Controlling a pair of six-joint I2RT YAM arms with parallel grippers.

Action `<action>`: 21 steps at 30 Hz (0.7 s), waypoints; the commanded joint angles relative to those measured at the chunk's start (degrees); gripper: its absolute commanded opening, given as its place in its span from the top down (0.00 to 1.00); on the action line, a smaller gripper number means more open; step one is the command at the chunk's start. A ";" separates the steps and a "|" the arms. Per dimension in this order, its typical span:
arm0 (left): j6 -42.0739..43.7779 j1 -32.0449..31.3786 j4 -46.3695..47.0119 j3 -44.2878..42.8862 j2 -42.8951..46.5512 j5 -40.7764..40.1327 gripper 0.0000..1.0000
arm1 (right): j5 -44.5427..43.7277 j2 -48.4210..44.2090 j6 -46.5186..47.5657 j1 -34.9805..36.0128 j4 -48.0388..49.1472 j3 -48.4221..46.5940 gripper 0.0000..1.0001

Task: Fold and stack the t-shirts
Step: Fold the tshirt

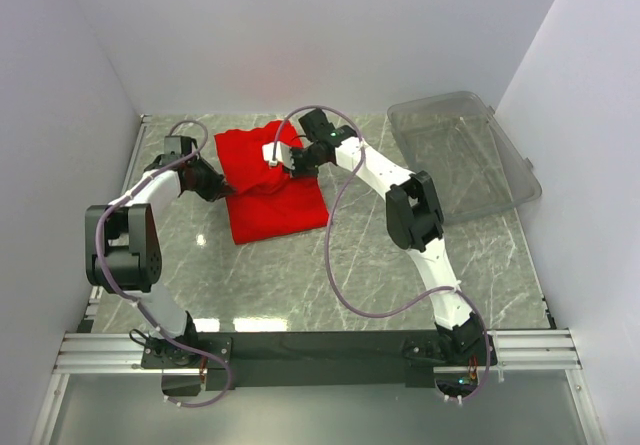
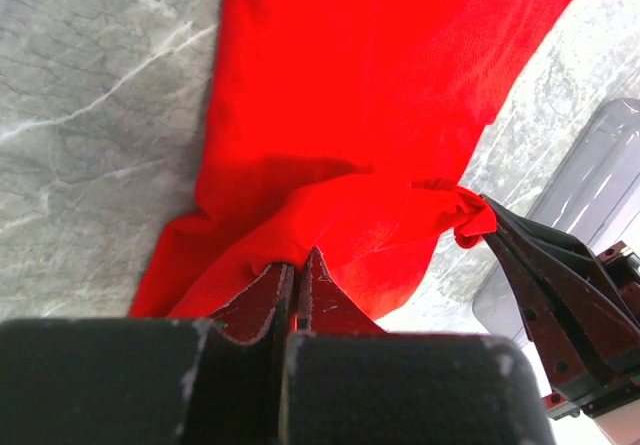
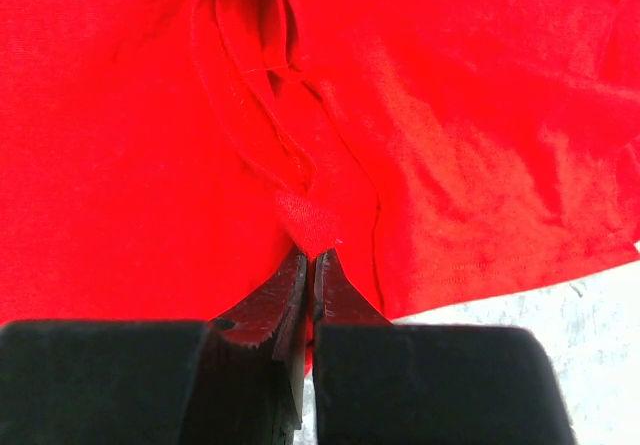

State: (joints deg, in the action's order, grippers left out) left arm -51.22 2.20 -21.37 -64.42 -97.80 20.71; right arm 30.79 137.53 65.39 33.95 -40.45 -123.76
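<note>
While my left gripper (image 2: 300, 270) is clamped tight, its two dark fingers meet on a fold of the red t-shirt (image 2: 380, 95), and the cloth rises from the bench (image 2: 90, 115) into the pinch. Seen from above, that left gripper (image 1: 218, 187) sits at the shirt's left edge.

My right gripper (image 3: 311, 260) is closed too, with a small ridge of red cloth caught at its tips. Seams and creases run away from it across the t-shirt (image 3: 130, 165). My left wrist camera catches the right gripper (image 2: 495, 230) from the side, holding a bunched knot of fabric just above the surface, and the cloth sags between my two grips. In the overhead view the right gripper (image 1: 283, 160) is over the right side of the t-shirt (image 1: 280, 205).

The shirt lies as a rough rectangle on the bench (image 1: 300, 275), toward the far edge and left of centre. Its near part is flat on the grey marbled top and its far part is rumpled where I hold it. A strip of bare bench (image 3: 560, 305) shows beside the shirt's edge in my right wrist view.

A clear plastic bin (image 1: 505, 145) stands at the far right corner of the bench, well apart from the shirt. Its wall (image 2: 600, 165) also shows behind my right gripper in the left wrist view.
</note>
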 commanded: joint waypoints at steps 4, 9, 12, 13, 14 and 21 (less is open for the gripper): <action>1.65 0.62 0.62 -2.11 -0.90 -0.41 1.00 | -0.81 1.95 -1.22 -0.47 2.39 -3.06 1.00; 1.92 0.97 0.27 -3.34 -1.51 -0.50 1.00 | -1.69 2.74 -1.93 -0.82 3.35 -3.76 1.00; 2.18 1.14 0.10 -4.13 -2.30 -0.41 0.99 | -1.78 3.09 -2.45 -1.08 3.88 -4.55 1.00; 2.27 1.14 0.10 -4.39 -2.48 -0.41 1.00 | -1.78 3.26 -2.46 -1.08 3.88 -4.64 1.00; 2.27 1.14 0.01 -4.74 -2.66 -0.41 0.99 | -1.87 3.44 -2.54 -1.08 3.88 -4.90 1.00; 2.44 1.23 -0.34 -6.85 -5.03 -0.23 1.00 | -2.31 3.88 -3.16 -1.26 5.55 -5.08 1.00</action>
State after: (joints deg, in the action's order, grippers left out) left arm -50.22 3.05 -21.93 -68.69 -102.17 20.67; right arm 28.93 140.29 63.09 33.19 -37.23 -126.08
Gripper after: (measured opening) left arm 0.025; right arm 0.025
